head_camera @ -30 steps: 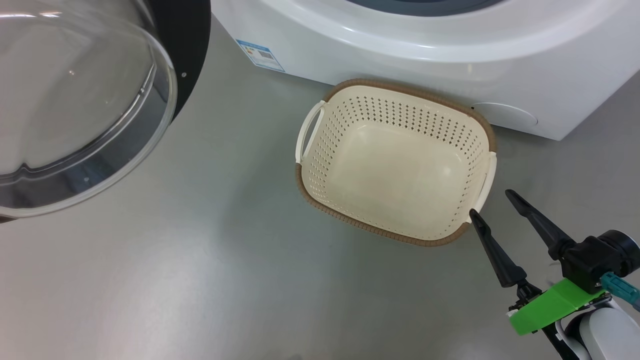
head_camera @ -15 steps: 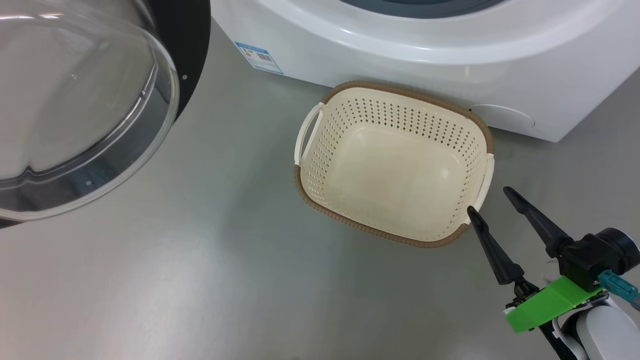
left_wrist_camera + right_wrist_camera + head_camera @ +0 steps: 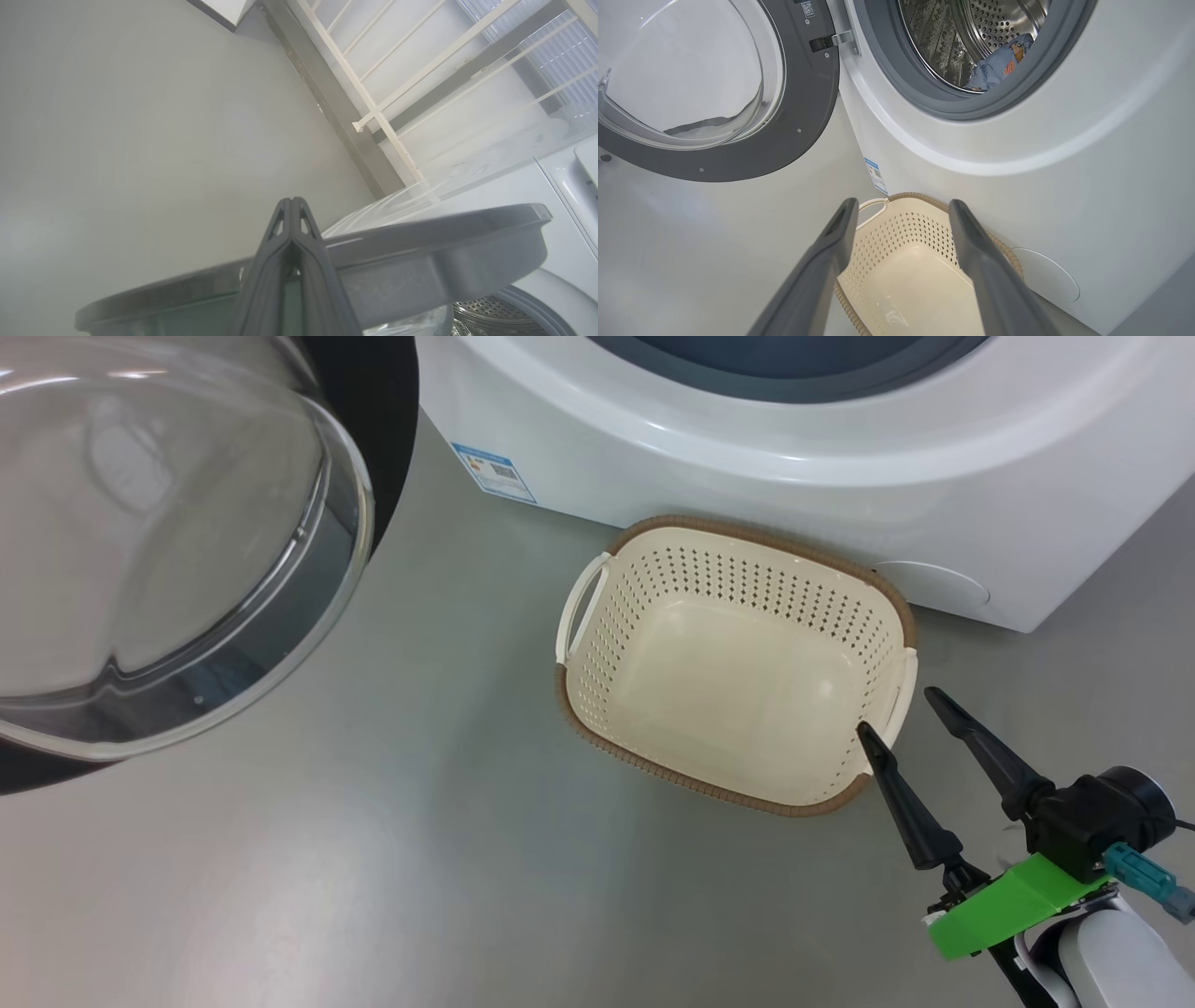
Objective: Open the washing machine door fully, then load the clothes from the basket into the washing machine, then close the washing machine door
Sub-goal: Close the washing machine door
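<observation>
Basket point(image 3: 747, 581) empty, clothes point(image 3: 994, 65) in the drum point(image 3: 966, 23); only the open door point(image 3: 187, 551) needs closing; right hand point(image 3: 894, 709) spread empty, left hand point(image 3: 290, 201) pinched together.

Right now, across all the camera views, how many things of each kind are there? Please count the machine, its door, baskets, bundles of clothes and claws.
washing machine: 1
washing machine door: 1
basket: 1
clothes, one bundle in the drum: 1
claws, the left claw and the right claw: 2
Total: 6
</observation>
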Tool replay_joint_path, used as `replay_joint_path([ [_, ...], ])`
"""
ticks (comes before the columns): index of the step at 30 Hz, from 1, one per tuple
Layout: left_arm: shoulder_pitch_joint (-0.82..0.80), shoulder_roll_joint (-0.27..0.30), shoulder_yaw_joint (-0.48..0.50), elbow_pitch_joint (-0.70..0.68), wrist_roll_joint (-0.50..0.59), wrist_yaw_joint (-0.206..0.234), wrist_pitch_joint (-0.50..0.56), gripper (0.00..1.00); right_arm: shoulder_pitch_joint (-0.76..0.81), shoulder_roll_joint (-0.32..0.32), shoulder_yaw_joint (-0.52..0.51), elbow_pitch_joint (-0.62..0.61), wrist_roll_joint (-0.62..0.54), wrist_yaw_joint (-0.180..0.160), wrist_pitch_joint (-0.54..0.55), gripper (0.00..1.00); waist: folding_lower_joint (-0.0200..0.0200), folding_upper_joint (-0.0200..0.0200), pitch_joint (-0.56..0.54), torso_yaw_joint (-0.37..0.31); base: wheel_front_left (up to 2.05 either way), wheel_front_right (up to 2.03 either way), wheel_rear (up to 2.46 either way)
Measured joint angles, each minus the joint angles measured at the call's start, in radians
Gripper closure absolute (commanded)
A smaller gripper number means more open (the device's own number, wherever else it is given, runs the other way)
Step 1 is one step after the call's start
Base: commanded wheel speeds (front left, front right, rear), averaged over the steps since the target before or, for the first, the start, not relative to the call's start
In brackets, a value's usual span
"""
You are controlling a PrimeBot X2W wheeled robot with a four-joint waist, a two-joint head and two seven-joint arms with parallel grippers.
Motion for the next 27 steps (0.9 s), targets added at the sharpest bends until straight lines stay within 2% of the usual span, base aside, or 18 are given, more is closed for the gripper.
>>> replay_joint_path([
  [27,0.026,0.031,-0.020,-0.042,-0.088,0.019,0.309,1.00,0.009,0.033,-0.014,-0.002,-0.006,0.000,0.000,0.00,0.0000,0.0001,-0.051,0.004,0.00,0.00,0.00],
])
